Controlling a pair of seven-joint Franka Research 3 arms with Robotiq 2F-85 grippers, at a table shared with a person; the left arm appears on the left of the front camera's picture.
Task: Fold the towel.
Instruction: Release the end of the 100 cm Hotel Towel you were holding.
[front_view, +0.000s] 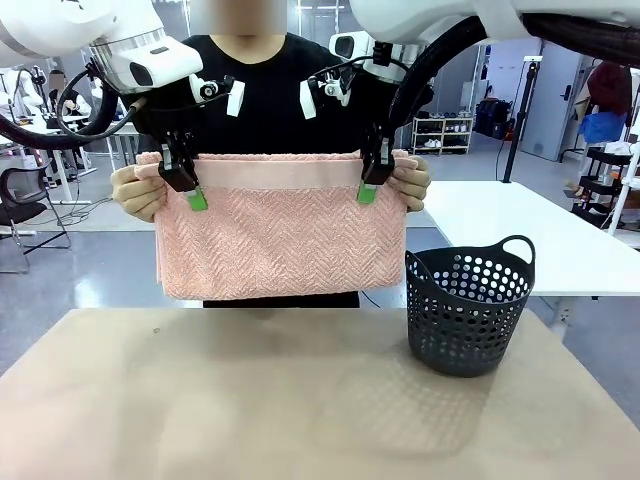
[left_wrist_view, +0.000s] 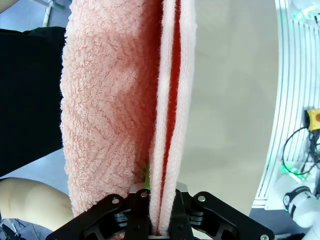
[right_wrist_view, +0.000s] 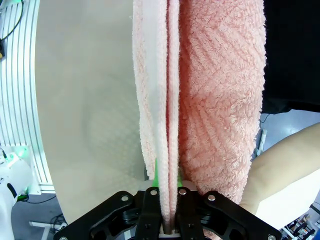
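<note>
The salmon-pink towel (front_view: 280, 235) hangs folded in the air above the table's far edge, its plain band along the top. My left gripper (front_view: 193, 195) is shut on its upper left part, and my right gripper (front_view: 369, 190) is shut on its upper right part. The person's hands (front_view: 135, 190) hold both top corners just outside my grippers. In the left wrist view the towel (left_wrist_view: 115, 115) runs up from between my fingers (left_wrist_view: 137, 222) as stacked layers. Looking along the right wrist, the towel (right_wrist_view: 200, 100) is pinched the same way between the fingers (right_wrist_view: 149, 215).
A dark perforated basket (front_view: 468, 305) with handles stands on the beige table (front_view: 250, 400) at the right. A white table (front_view: 540, 235) lies beyond it. The person stands close behind the towel.
</note>
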